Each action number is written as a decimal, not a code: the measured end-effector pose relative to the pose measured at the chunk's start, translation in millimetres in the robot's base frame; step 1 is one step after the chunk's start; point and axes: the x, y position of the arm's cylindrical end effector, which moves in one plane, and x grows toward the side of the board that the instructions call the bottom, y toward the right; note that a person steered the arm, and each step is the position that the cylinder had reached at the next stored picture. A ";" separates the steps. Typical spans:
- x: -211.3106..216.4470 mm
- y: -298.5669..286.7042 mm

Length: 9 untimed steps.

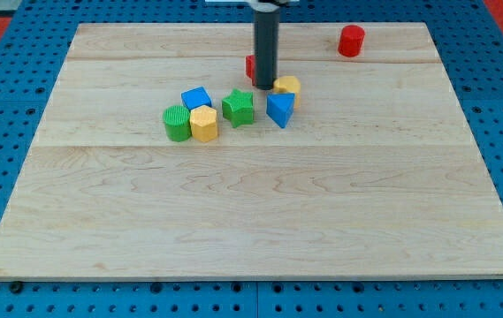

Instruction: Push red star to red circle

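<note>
The red star [250, 66] shows only as a small red sliver at the left edge of the rod, near the view's top centre; most of it is hidden behind the rod. The red circle [351, 41], a short red cylinder, stands at the view's top right, well apart from the star. My tip [264, 87] rests on the board just in front of and to the right of the red star, close to the yellow block [287, 85].
A cluster lies below the tip: a blue cube [196, 98], a green cylinder [177, 123], a yellow hexagonal block [204, 124], a green star [239, 107] and a blue triangular block [279, 109]. The wooden board [251, 212] sits on a blue pegboard.
</note>
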 end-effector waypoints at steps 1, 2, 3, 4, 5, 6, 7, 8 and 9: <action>-5.6 -2.5; -5.6 -33.4; -12.5 -66.0; -44.1 -62.7; -47.1 -27.1; -29.3 -15.0; -24.6 -4.7; -24.5 25.9; -24.5 68.2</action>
